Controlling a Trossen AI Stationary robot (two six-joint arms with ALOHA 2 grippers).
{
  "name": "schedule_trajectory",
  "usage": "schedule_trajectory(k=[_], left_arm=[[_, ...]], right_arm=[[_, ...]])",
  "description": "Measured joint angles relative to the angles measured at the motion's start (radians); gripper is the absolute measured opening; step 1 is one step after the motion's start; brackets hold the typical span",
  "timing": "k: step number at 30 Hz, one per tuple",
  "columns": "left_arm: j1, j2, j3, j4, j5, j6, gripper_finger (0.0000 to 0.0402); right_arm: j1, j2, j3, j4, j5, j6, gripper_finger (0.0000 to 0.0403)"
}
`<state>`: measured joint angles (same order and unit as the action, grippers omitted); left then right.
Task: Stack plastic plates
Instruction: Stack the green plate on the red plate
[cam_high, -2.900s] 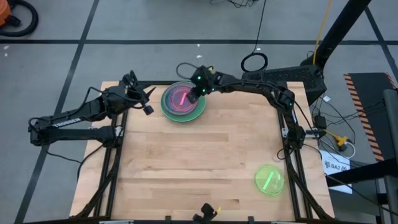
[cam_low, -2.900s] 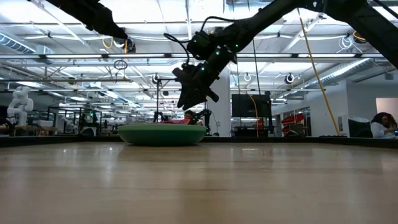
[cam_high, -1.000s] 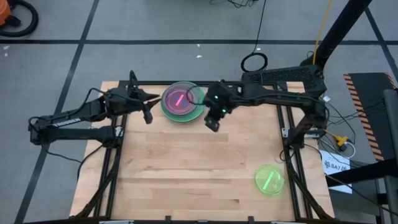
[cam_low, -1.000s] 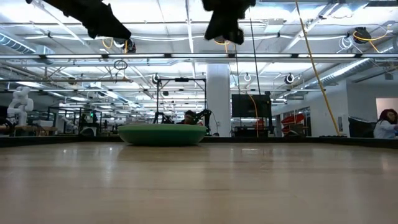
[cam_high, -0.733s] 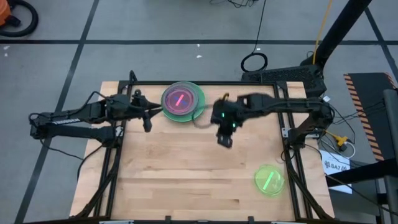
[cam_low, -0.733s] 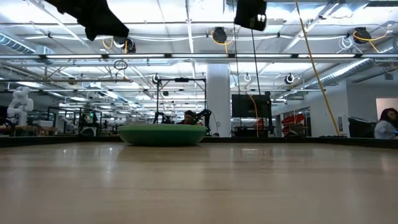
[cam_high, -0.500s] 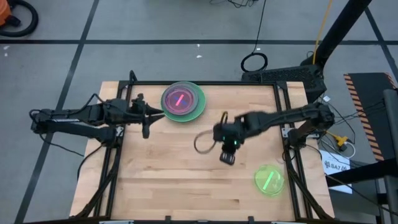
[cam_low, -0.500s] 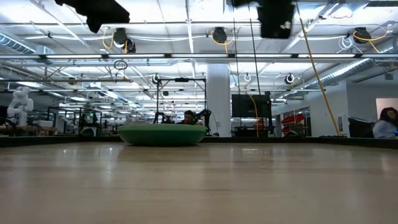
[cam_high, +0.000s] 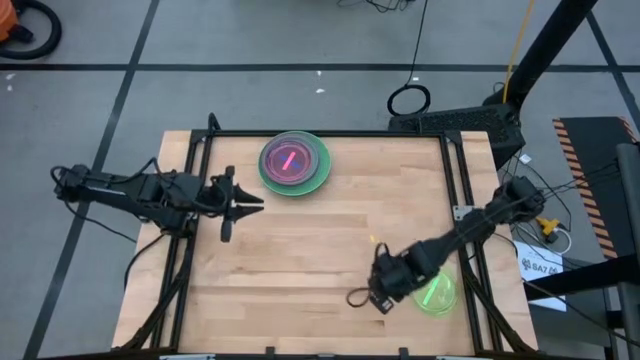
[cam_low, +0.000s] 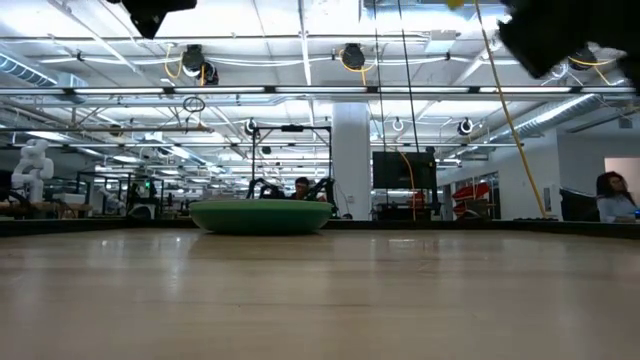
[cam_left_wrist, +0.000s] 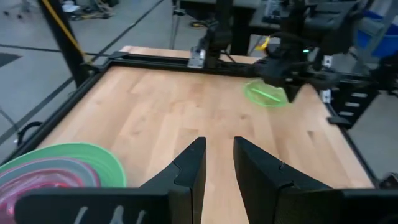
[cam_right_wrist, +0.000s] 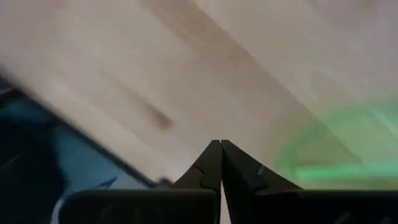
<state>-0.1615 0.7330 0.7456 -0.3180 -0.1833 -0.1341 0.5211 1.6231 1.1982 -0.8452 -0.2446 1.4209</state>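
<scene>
A stack of plastic plates (cam_high: 294, 163) rests on the table at the far middle, with a magenta plate on top and green rims below; it also shows in the low view (cam_low: 260, 215) and the left wrist view (cam_left_wrist: 59, 177). A single lime plate (cam_high: 436, 293) lies flat near the near right corner (cam_left_wrist: 266, 93). My right gripper (cam_high: 379, 299) hovers shut just left of the lime plate, whose green edge shows past its fingers (cam_right_wrist: 336, 152). My left gripper (cam_high: 254, 205) hangs open over the table's left part, nothing between its fingers (cam_left_wrist: 219, 155).
Bare wood lies between the stack and the lime plate. A black metal frame (cam_high: 452, 180) runs along the table's edges. A loose cable loop (cam_high: 357, 297) hangs by my right gripper. A person (cam_low: 612, 195) sits far off in the room behind.
My right gripper, now shut, has swung from beside the stack across the table toward the near right, ending next to the lime plate. My left gripper has drawn toward the near edge, away from the stack. The plates have not moved.
</scene>
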Motion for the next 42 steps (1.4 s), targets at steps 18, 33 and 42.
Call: schedule_trajectory(k=[18,33,42], left_arm=[[-0.098,0.000,0.000,0.001,-0.002,-0.008,0.0088],[-0.128,0.000,0.000,0.001,-0.003,-0.009,0.0088],[-0.127,0.000,0.000,0.001,-0.003,-0.005,0.0088]], right_arm=[[0.109,0.000,-0.109,-0.130,0.015,0.254,0.0137],[0.109,0.000,-0.257,0.073,0.090,0.318,0.0164],[0.107,0.003,-0.258,0.089,0.145,0.325,0.0097]])
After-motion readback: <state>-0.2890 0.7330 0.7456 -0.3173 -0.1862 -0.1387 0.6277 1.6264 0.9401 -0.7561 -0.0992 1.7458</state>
